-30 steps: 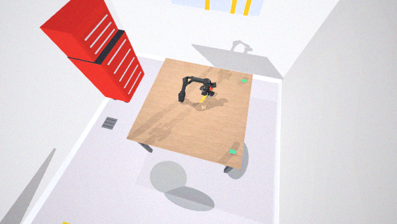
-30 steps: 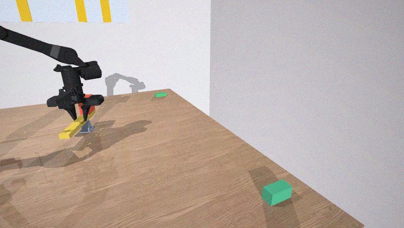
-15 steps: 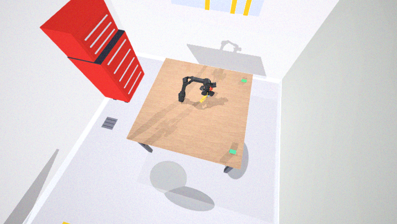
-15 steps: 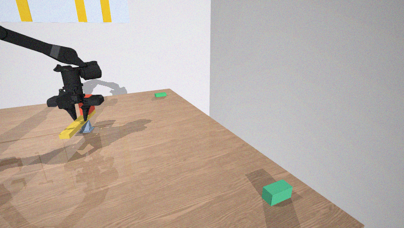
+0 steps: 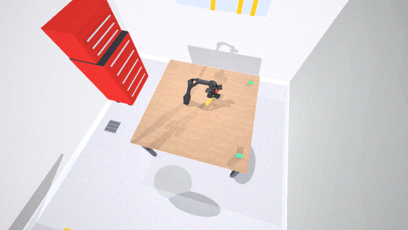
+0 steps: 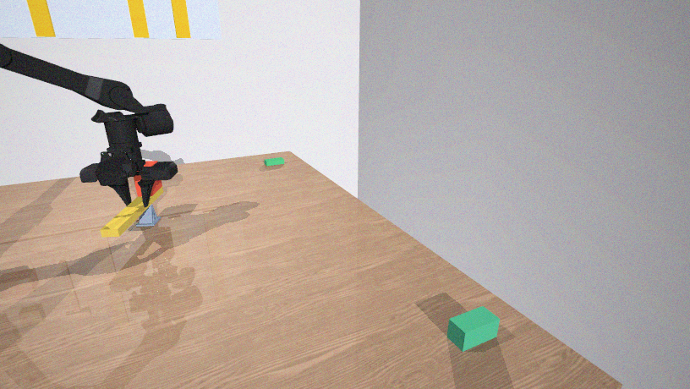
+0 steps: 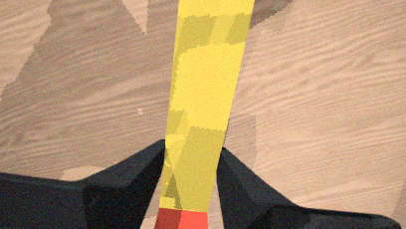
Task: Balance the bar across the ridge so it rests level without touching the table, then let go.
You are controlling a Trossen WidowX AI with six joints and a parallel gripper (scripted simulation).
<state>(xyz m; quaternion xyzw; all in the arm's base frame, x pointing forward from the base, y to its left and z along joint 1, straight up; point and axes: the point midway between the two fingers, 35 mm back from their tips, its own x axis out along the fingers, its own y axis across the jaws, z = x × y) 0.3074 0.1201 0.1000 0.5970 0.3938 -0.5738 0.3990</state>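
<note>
My claw [image 6: 137, 205] [image 7: 192, 149] gripped the long, flat-faced yellow bar [image 5: 209, 101] [image 6: 126, 215] [image 7: 206, 85], red block [image 6: 149, 186] [image 7: 182, 219] at the end nearer my fingers; the wedge-shaped blue ridge [image 6: 148, 216] stood near four o'clock from my fingertips, on wood-grained tabletop [image 5: 200, 125] [image 6: 309, 271] [image 7: 318, 100].

A red block [image 5: 217, 91] [image 6: 153, 186] [image 7: 181, 219] blocks the far side of the claw [image 5: 212, 97] [image 6: 138, 205] [image 7: 194, 147]; open space separates the claw from both green blocks [image 5: 239, 155] [image 6: 473, 328].

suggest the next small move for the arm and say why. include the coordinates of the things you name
Probably ease the hand [image 5: 212, 97] [image 6: 137, 205] [image 7: 192, 149] open, keeping the arm still: its fingers grip the yellow bar [image 5: 209, 100] [image 6: 126, 217] [image 7: 206, 85], which appears to lie over the blue ridge [image 6: 147, 216], though contact and level are hard to confirm here.
</note>
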